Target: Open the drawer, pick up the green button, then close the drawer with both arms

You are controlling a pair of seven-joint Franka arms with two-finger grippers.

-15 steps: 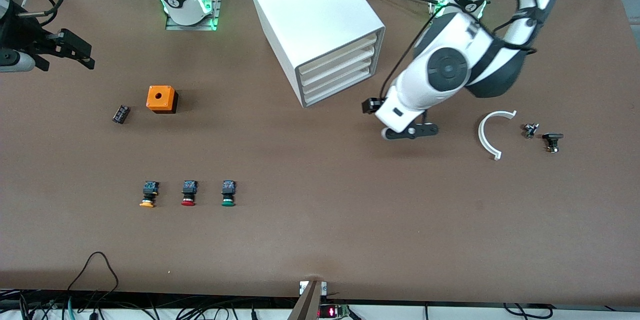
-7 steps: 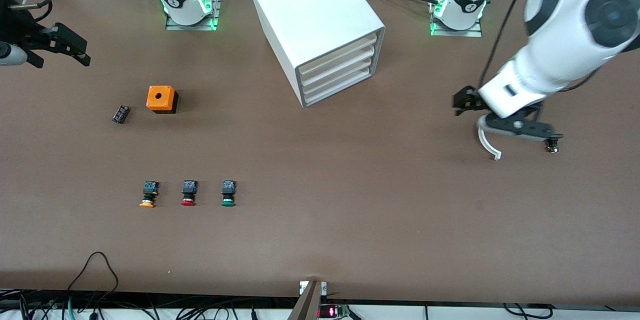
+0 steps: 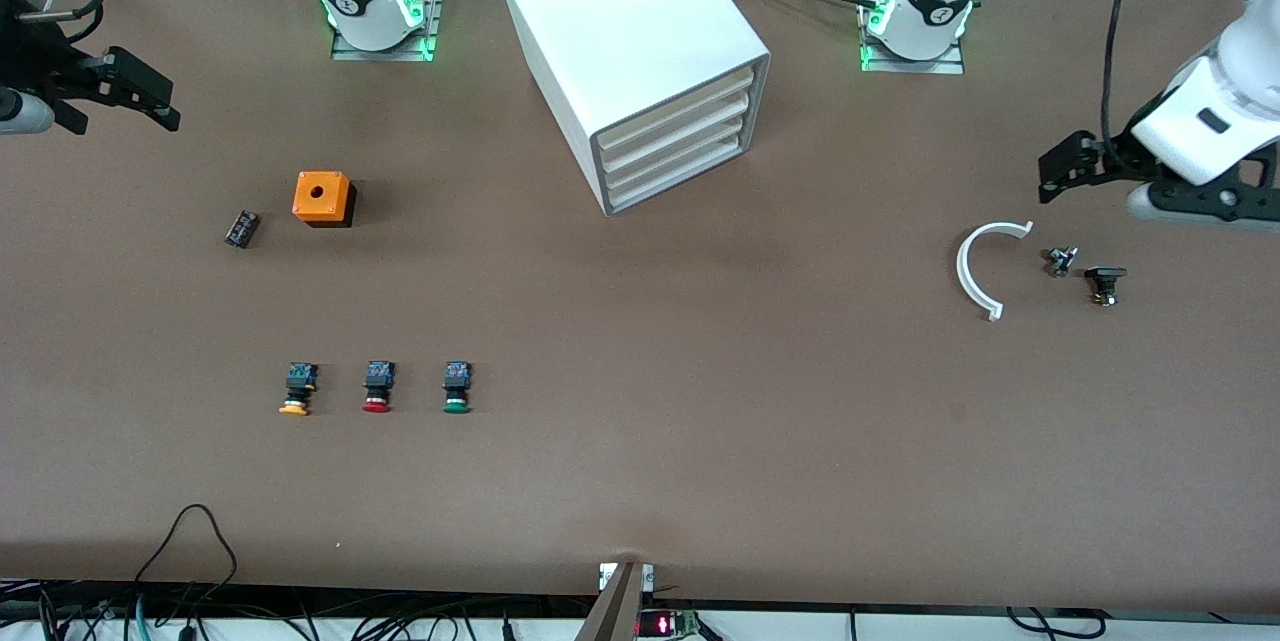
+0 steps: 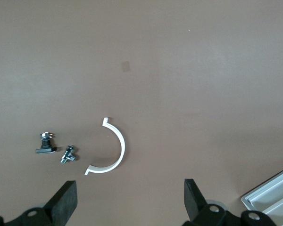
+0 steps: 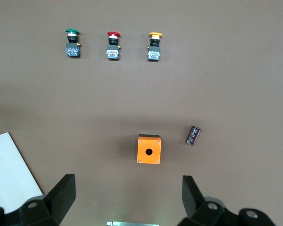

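The white cabinet point(image 3: 620, 31) stands between the arm bases. Its four cream-fronted drawers point(image 3: 680, 136) are all shut. A corner of it shows in the left wrist view point(image 4: 273, 195) and the right wrist view point(image 5: 9, 169). The green-capped button point(image 3: 457, 389) lies on the table, nearer the front camera than the cabinet, beside the red one; it also shows in the right wrist view point(image 5: 72, 43). My left gripper point(image 3: 1215, 206) point(image 4: 130, 202) is open and empty over the table at the left arm's end. My right gripper point(image 3: 165, 111) point(image 5: 127, 197) is open and empty over the right arm's end.
A red-capped button point(image 3: 377, 387) and a yellow-capped button point(image 3: 297, 389) lie in a row with the green one. An orange box point(image 3: 323, 198) and a small black part point(image 3: 241, 228) lie toward the right arm's end. A white curved piece point(image 3: 975, 271) and two small metal parts point(image 3: 1060, 261) point(image 3: 1104, 283) lie below the left gripper.
The left arm has swung from in front of the cabinet's drawers out over the white curved piece to its own end of the table. The right gripper has barely moved.
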